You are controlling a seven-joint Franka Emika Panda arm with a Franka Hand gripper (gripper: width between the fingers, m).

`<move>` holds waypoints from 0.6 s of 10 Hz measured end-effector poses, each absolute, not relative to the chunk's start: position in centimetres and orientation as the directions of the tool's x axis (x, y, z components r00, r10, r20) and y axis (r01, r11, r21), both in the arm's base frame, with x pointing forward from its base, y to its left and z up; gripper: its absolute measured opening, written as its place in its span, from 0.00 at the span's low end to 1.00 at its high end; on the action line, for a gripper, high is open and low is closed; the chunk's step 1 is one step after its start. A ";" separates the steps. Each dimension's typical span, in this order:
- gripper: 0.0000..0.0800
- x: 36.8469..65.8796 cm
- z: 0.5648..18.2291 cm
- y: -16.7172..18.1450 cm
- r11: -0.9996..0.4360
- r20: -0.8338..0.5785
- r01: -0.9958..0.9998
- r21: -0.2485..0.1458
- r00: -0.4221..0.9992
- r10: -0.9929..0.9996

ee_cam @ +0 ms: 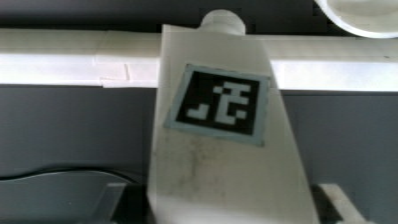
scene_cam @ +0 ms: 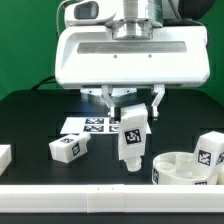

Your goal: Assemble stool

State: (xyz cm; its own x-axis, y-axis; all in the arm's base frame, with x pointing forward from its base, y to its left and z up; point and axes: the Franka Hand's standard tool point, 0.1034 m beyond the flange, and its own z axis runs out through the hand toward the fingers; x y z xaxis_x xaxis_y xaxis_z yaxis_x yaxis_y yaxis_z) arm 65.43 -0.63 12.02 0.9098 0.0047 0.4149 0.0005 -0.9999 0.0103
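My gripper (scene_cam: 132, 106) is shut on a white tagged stool leg (scene_cam: 132, 138) and holds it upright above the black table, just to the exterior view's left of the round white seat (scene_cam: 178, 171). In the wrist view the leg (ee_cam: 217, 120) fills the middle, with its tag facing the camera and its rounded end pointing away. The fingers (ee_cam: 331, 196) press on its sides. A second leg (scene_cam: 68, 148) lies on the table at the exterior view's left. A third leg (scene_cam: 209, 151) stands by the seat's far right rim. The seat's rim shows in a corner of the wrist view (ee_cam: 359, 18).
The marker board (scene_cam: 88, 125) lies flat behind the held leg. A long white border rail (scene_cam: 100, 197) runs along the front edge and shows in the wrist view (ee_cam: 80, 55). A small white block (scene_cam: 4, 156) sits at the exterior view's far left.
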 end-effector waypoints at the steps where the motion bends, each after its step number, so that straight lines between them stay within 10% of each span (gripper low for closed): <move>1: 0.41 65.4 12.1 0.0 -0.999 0.420 0.037 0.028 0.906 0.045; 6: 0.41 63.9 11.8 4.1 -0.993 0.406 0.106 0.046 0.906 0.116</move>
State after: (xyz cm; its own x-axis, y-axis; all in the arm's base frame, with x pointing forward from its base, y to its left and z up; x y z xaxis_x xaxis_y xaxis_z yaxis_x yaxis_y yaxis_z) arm 63.90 4.09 11.82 0.9064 0.1161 0.4062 0.1065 -0.9932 0.0463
